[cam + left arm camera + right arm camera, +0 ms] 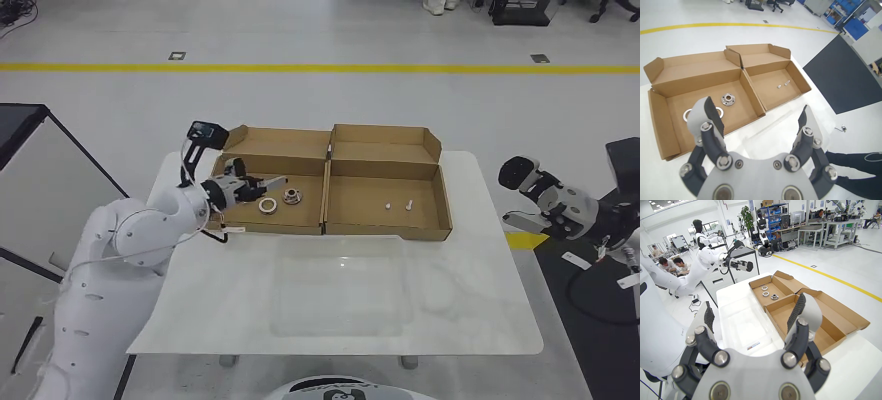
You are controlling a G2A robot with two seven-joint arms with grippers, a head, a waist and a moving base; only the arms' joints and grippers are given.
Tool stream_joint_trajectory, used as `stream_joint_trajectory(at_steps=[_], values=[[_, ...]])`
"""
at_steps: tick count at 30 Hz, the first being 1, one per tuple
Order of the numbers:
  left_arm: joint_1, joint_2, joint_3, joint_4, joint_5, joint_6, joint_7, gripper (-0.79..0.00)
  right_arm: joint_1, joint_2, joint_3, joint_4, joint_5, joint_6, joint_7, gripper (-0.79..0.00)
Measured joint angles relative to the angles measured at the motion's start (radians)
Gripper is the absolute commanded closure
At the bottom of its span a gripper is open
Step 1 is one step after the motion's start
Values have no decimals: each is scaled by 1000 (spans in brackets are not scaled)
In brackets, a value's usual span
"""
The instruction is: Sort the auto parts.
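Observation:
Two open cardboard boxes stand side by side at the table's far edge. The left box (305,225) holds a flanged metal hub (291,195) (728,98) and two flat metal rings (719,111) (764,288). One ring (268,205) lies beside the hub. The right box (440,200) holds two small metal fasteners (398,206) (783,84). My left gripper (268,185) (756,111) hangs open and empty above the left box's near left part. My right gripper (515,195) (754,308) is open and empty, off the table's right edge.
A clear shallow plastic tray (340,295) (745,321) lies on the white table (470,300) in front of the boxes. The box lids (385,145) stand folded back on the far side. A black-framed stand (30,150) is left of the table.

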Motion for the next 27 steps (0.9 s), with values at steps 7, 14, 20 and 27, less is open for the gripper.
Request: stream_joint_trajectory(at_steps=[7, 14, 20, 27], values=[[108, 6, -136, -47, -216, -126, 71, -785, 0, 0, 0, 0, 0, 0, 0, -785], [109, 6, -135, -47, -215, -127, 71, -785, 0, 0, 0, 0, 0, 0, 0, -784], [109, 6, -135, -47, -215, -127, 71, -785, 0, 0, 0, 0, 0, 0, 0, -784], [109, 6, -135, -47, -215, -127, 71, -785, 0, 0, 0, 0, 0, 0, 0, -785]])
